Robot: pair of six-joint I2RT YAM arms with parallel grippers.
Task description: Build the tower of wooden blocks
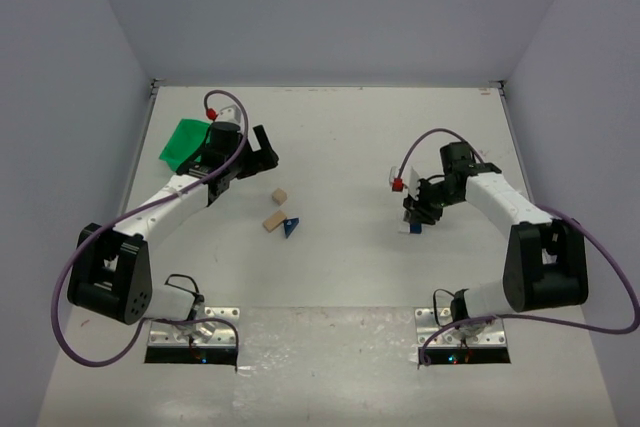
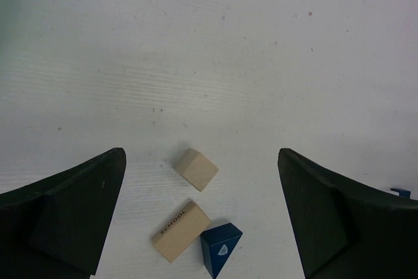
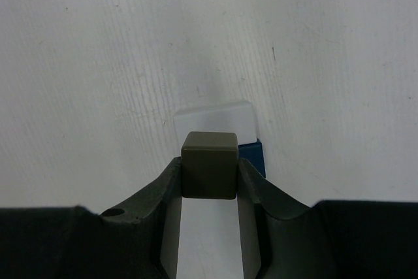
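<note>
In the left wrist view, three loose pieces of the wood block tower lie on the table: a tan cube (image 2: 196,169), a tan oblong block (image 2: 181,230) printed "SCHOOL", and a blue wedge (image 2: 220,247) touching the oblong's end. My left gripper (image 2: 201,156) hangs open above them, apart from all three. My right gripper (image 3: 209,169) is shut on a dark grey cube (image 3: 209,161). It holds the cube just over a white block (image 3: 217,117) that lies beside a blue block (image 3: 252,153). From above, the tan cube (image 1: 280,195) sits mid-table and the right gripper (image 1: 415,211) to its right.
A green bin (image 1: 184,142) sits at the back left, behind my left gripper (image 1: 262,152). White walls close the table on three sides. A red-tipped cable connector (image 1: 398,184) hangs beside the right wrist.
</note>
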